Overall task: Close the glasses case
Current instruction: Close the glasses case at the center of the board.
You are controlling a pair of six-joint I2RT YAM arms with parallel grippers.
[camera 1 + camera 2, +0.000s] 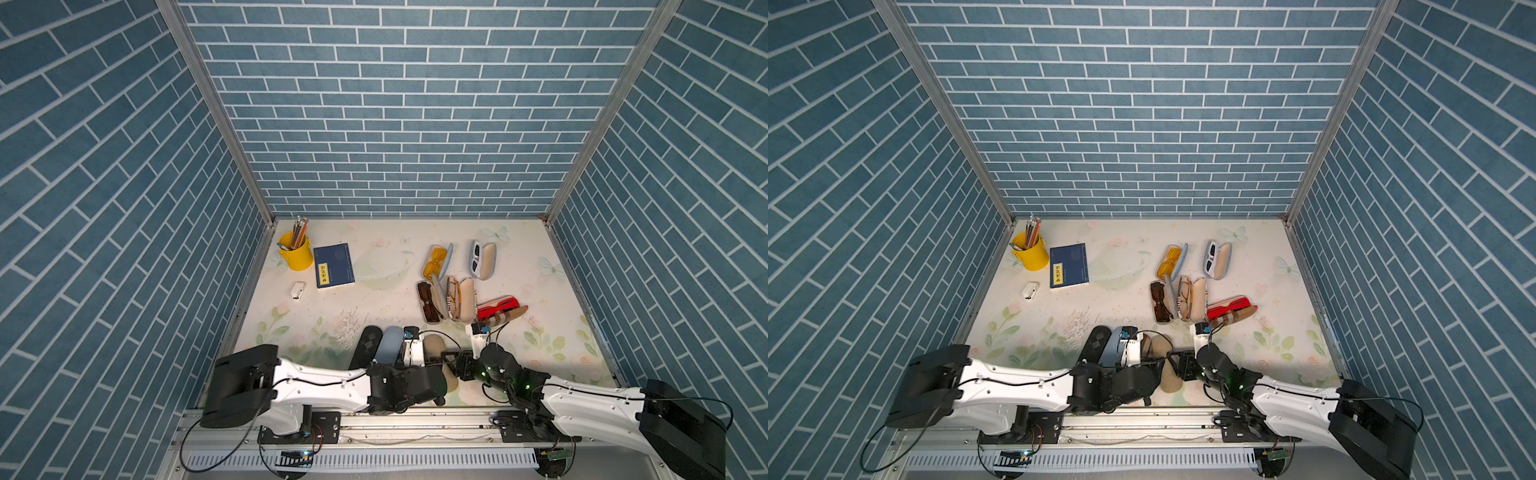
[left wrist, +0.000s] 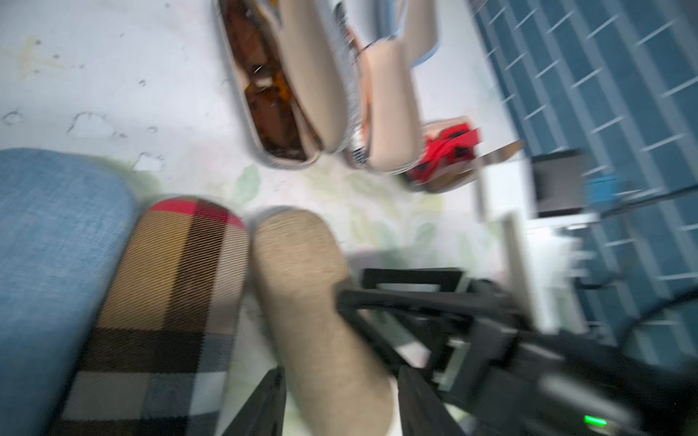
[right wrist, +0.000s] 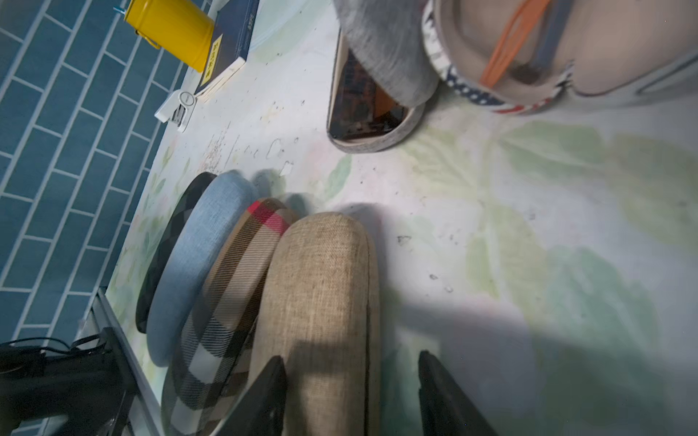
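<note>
Well, spotting the tan case (image 3: 321, 302) lying shut at the front of the surface (image 3: 491, 226), stretching lengthwise straight ahead. Sitting loosely between parted jaws of the left gripper (image 2: 342, 372), off-centre in the equally parted right gripper (image 3: 352, 355).

Both top views stare steeply down from high over my worktop's (image 1: 374, 299) near edge, sharing the whole scene. Wrist cams sit low and close, both catching the tan case (image 3: 321, 287).
</note>
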